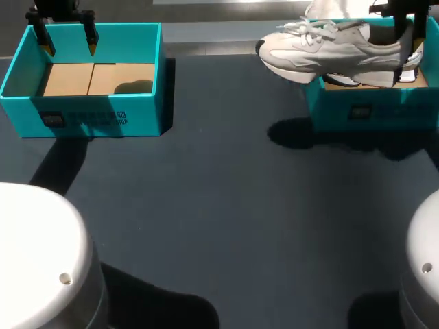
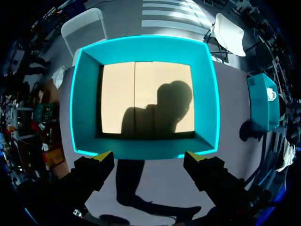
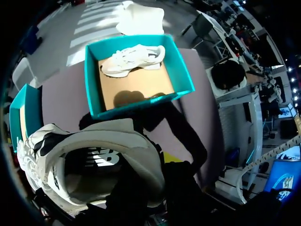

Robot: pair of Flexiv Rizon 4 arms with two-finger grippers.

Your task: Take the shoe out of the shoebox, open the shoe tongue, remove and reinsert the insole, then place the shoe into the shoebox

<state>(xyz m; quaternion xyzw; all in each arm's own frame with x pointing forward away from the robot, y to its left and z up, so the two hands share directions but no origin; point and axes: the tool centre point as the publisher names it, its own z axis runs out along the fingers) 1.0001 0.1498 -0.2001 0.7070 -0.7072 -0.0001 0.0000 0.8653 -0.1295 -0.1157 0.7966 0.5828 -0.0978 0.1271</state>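
Note:
A white sneaker (image 1: 329,49) hangs tilted above the right teal shoebox (image 1: 370,110), toe toward the middle of the table. My right gripper (image 1: 406,49) is shut on its heel collar. In the right wrist view the sneaker's opening (image 3: 89,165) lies right before the fingers. Below it is the right shoebox (image 3: 94,89), with a second white sneaker (image 3: 134,59) lying on its cardboard floor. My left gripper (image 1: 68,42) hovers open over the left teal shoebox (image 1: 89,113). In its own view the yellow-tipped left gripper (image 2: 147,157) holds nothing, and the left shoebox (image 2: 141,148) shows only cardboard.
The dark tabletop (image 1: 219,205) spreads between the two boxes and toward the front. My arms' white bases sit at the front left (image 1: 41,253) and front right (image 1: 425,260). From the left wrist, the right shoebox (image 2: 263,101) appears off to the side.

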